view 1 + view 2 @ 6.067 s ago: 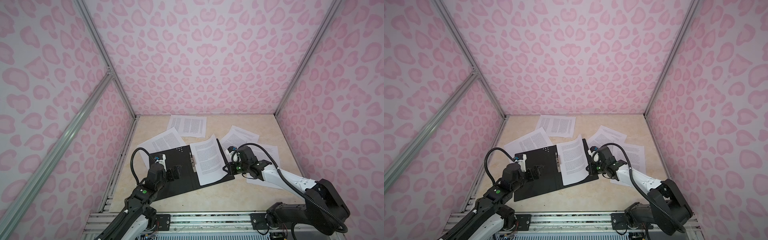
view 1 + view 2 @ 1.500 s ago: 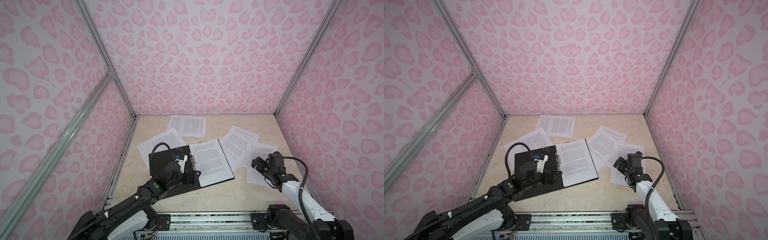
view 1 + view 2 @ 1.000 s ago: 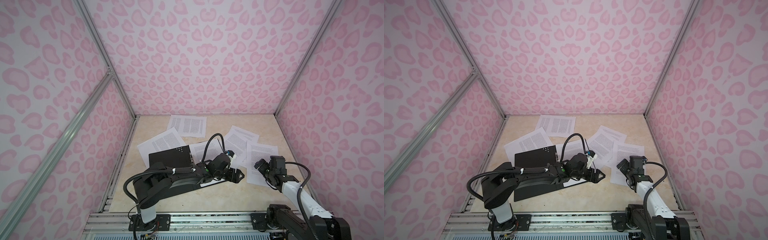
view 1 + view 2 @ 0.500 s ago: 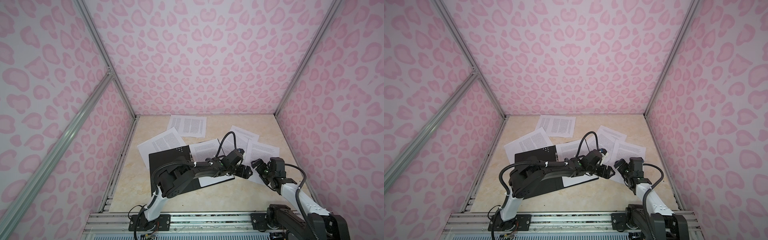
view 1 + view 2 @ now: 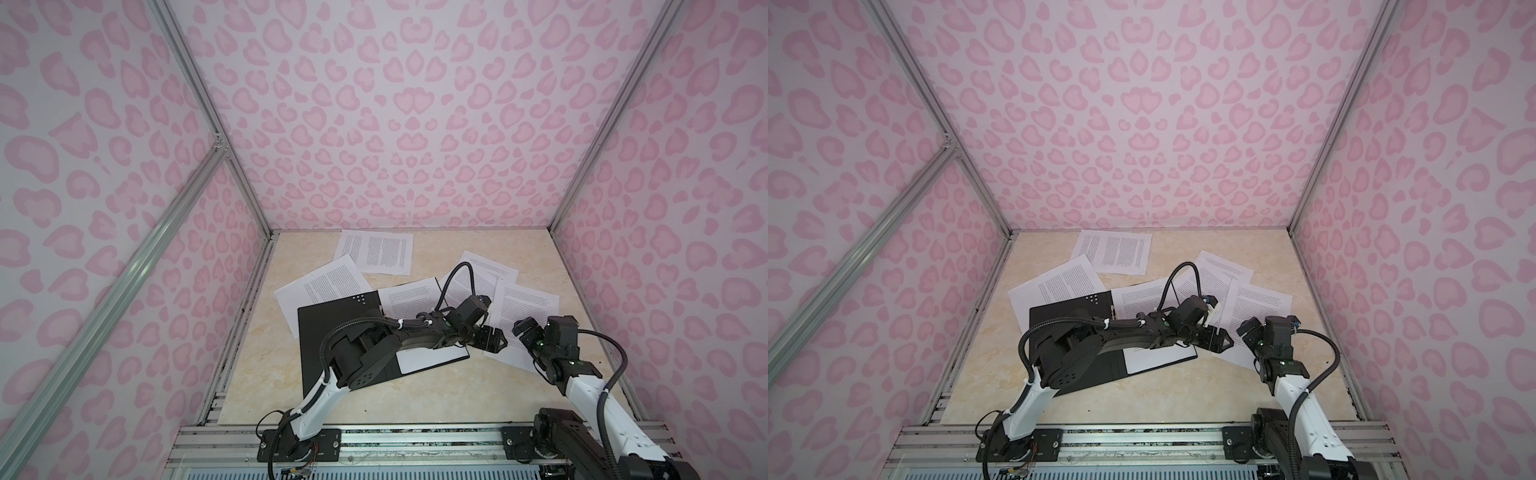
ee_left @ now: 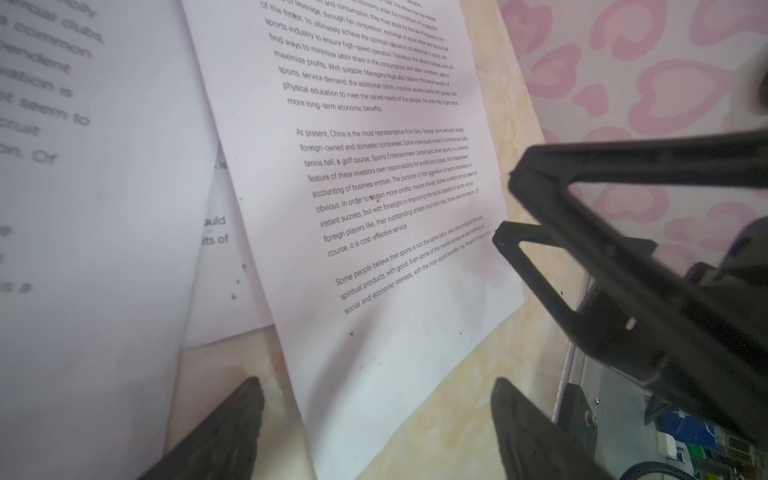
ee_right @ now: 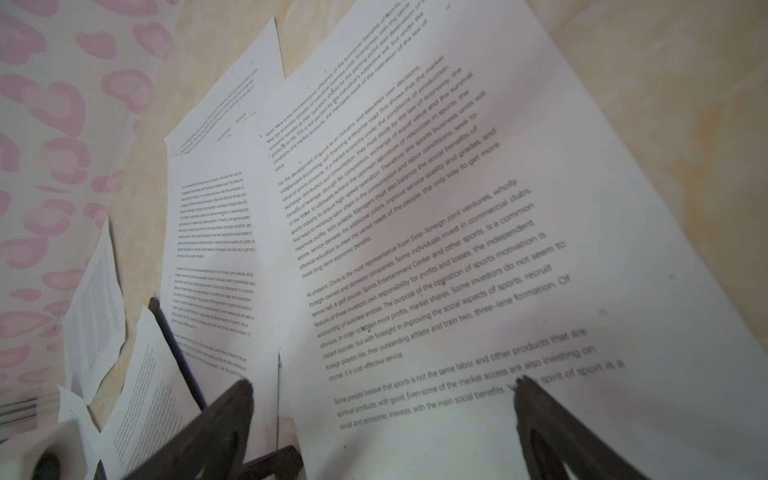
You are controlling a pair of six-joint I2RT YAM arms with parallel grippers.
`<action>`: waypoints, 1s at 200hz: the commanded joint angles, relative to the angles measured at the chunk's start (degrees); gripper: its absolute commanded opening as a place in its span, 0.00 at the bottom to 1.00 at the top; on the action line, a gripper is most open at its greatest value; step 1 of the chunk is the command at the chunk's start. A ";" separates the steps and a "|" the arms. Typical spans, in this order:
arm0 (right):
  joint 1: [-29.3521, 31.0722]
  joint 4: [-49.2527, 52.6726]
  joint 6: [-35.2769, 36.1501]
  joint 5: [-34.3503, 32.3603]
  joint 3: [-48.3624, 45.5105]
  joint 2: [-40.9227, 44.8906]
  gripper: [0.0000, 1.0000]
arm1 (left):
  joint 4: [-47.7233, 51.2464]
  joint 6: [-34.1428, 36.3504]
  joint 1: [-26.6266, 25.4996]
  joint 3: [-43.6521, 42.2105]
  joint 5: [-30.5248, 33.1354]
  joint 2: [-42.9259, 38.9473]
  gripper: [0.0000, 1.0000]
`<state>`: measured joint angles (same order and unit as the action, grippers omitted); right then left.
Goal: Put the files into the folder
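I log: black folder (image 5: 311,332) open on the desk's (image 5: 415,399) left half, 1 sheet (image 5: 409,301) inside; left jaws, right jaws both wide over the rightmost sheet (image 5: 528,303).

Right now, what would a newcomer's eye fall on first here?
The pink heart-patterned walls strike first, all around the table. Then the left hand, open, reaches across the open black folder toward the right hand, also open, above a loose printed sheet on the right.

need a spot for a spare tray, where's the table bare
Bare: the near strip between folder and rail; the left strip along the wall; the far right corner behind the sheets. Crowded: centre and right, where sheets overlap.
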<state>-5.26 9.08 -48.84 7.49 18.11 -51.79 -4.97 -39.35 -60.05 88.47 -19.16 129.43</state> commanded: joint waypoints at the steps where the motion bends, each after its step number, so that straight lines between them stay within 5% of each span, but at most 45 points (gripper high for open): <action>1: 0.07 -0.82 0.07 -0.42 -0.35 -2.09 0.96 | -1.24 -3.36 0.02 -0.62 -2.78 1.01 0.87; 79: 0.07 -2.87 -0.81 1.33 -1.55 -1.27 0.95 | -13.66 -15.01 0.88 -3.62 -7.12 1.88 0.81; 200: 0.07 -5.43 -1.61 4.28 -2.03 -3.82 0.93 | -28.93 -22.20 1.77 -4.72 -10.11 5.71 0.52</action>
<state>-5.26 5.37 -50.33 10.98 16.38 -55.18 -29.32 -60.16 -58.37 83.18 -28.56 133.64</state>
